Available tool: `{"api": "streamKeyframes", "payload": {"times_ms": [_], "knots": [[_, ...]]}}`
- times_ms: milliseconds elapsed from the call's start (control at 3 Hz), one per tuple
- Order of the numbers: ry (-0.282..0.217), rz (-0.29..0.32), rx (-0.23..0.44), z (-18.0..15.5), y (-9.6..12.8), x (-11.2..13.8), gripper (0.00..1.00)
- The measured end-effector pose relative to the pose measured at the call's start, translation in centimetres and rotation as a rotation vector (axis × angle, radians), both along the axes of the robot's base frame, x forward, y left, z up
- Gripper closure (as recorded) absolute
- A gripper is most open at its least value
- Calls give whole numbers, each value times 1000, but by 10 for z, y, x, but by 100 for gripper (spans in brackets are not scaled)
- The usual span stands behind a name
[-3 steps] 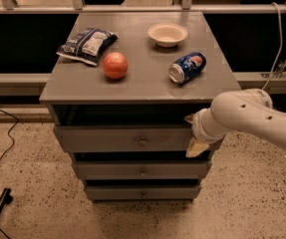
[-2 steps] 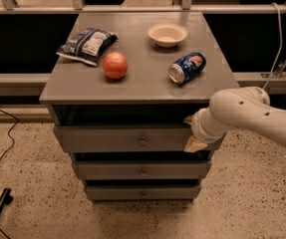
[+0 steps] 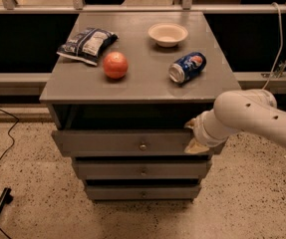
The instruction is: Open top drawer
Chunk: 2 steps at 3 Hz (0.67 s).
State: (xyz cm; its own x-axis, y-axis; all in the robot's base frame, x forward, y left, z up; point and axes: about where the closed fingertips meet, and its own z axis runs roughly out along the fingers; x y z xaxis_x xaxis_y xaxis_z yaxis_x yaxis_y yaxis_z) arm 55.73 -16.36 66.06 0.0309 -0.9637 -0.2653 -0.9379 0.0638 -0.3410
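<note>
Camera view: gripper (image 3: 194,136) at the right end of the top drawer (image 3: 107,142).
The drawer sits just under the tabletop (image 3: 147,59), apparently a little way out. The gripper is clamped on it. You look to be mid-pull; next, draw straight out and level, so it doesn't skew.
</note>
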Motion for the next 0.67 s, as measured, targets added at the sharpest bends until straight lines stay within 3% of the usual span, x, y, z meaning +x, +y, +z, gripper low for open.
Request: {"api": "streamKeyframes", "payload": {"times_ms": [667], "knots": [[0, 0, 0, 7, 0, 0, 48]]}}
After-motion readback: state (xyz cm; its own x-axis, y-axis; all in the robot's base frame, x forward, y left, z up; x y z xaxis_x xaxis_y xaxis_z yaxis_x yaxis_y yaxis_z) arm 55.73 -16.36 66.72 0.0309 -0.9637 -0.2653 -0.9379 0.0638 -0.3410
